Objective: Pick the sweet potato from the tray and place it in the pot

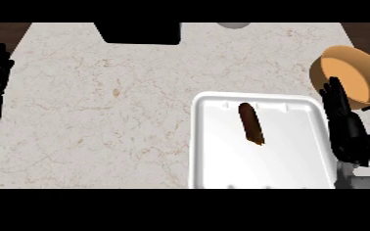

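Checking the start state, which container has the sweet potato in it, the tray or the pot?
The white tray: the sweet potato lies inside it. The orange pot holds nothing visible.

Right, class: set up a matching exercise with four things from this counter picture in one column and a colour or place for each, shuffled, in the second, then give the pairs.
1. sweet potato
2. tray
3. pot
4. right hand

A. white, lower right of the counter
B. orange-tan, at the right edge
C. black, by the tray's right rim
D. dark brown, lying on the tray

Pairs: 1-D, 2-A, 3-B, 4-C
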